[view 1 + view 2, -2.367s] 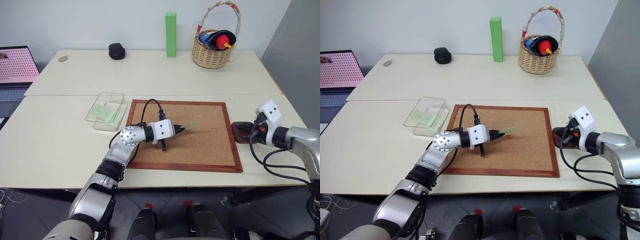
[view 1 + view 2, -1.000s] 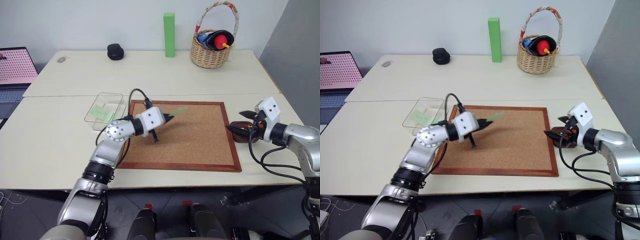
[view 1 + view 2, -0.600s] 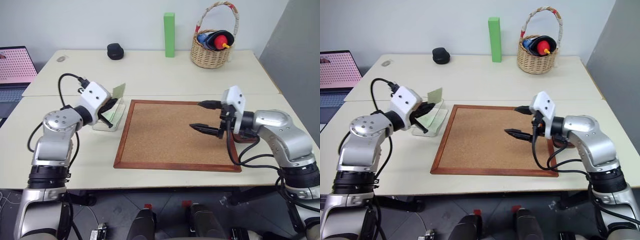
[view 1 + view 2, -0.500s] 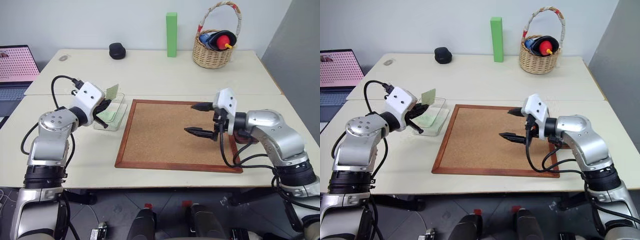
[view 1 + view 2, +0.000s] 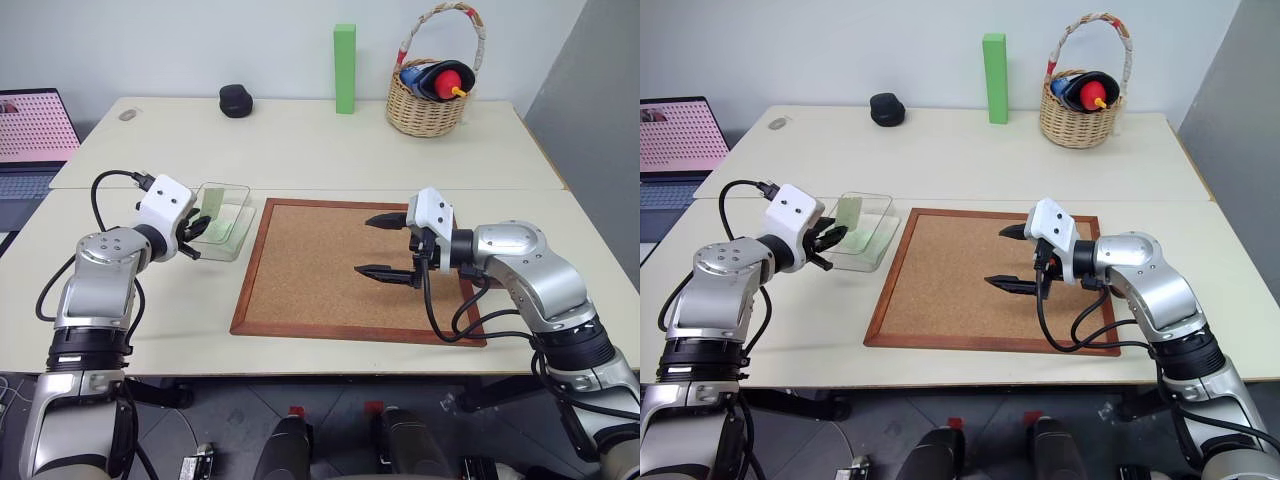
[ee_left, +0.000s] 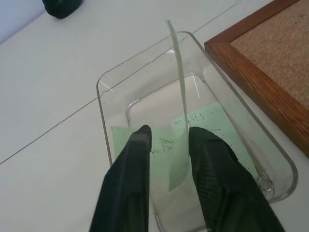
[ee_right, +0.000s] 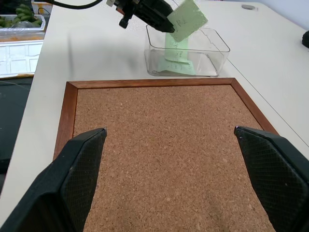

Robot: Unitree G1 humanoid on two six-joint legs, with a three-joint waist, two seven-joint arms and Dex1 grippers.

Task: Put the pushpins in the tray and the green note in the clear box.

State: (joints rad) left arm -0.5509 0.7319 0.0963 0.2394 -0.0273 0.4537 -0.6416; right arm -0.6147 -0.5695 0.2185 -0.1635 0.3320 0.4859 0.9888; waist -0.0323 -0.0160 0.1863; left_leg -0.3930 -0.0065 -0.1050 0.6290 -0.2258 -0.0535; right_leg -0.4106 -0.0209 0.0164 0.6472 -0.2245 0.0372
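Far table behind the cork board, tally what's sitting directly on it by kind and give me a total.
Tall green block: 1
Wicker basket: 1
Small black object: 1
Small greyish flat object: 1
Total: 4

Pale green note [image 6: 179,92] clings to a left gripper finger above the clear box [image 6: 109,82]; other green slips lie flat beneath.
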